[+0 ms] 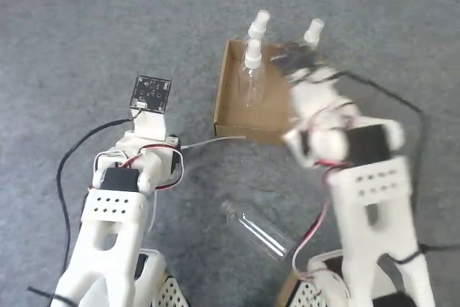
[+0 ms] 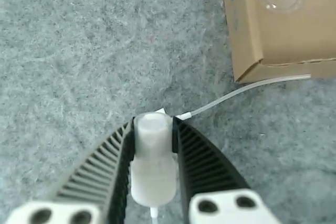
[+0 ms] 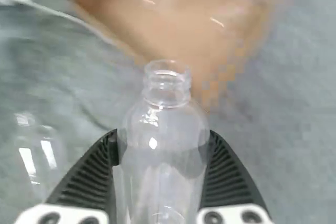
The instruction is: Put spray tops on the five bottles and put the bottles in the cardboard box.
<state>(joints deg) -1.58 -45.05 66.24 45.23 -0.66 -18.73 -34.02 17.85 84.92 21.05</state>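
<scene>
As entered, largest to smallest:

- counter (image 1: pixel 86 41): grey, carpet-like. Bears both arms, box and loose stock.
- right arm (image 1: pixel 370 177): stretched toward the near right corner of box.
- left arm (image 1: pixel 115 210): well left of box, pointing up-counter.
- box (image 1: pixel 230 95): cardboard, open-topped, beyond and between the arms. Judged so placed for reach from either side.
- boxed bottle (image 1: pixel 251 84): clear, topped, upright inside box. Judged finished.
- far-left bottle (image 1: pixel 259 23) and far-right bottle (image 1: pixel 314 31): topped, upright at the far edge of box. Inside or behind, not determinable.
- loose bottle (image 1: pixel 259 229): clear, open-necked, lying on its side on counter between the arm bases. Not yet topped.
- held bottle (image 3: pixel 165 114): clear, neck open and aimed toward box. Clenched across the shoulder, presumably to leave the neck free for a top.
- right tool (image 3: pixel 163 137): clamped on held bottle, one jaw on each side.
- left tool (image 2: pixel 152 121): clamped on spray top, low over counter, near box but apart from it.
- spray top (image 2: pixel 153 166): white, pinched between both jaws, gripped by its sides. Judged ready for mating with held bottle.
- tube (image 2: pixel 247 90): thin and pale, lying on counter from beside the left tool tips to the near corner of box. Whether joined to spray top, not determinable.

Judged tally: three topped, two outstanding.
</scene>
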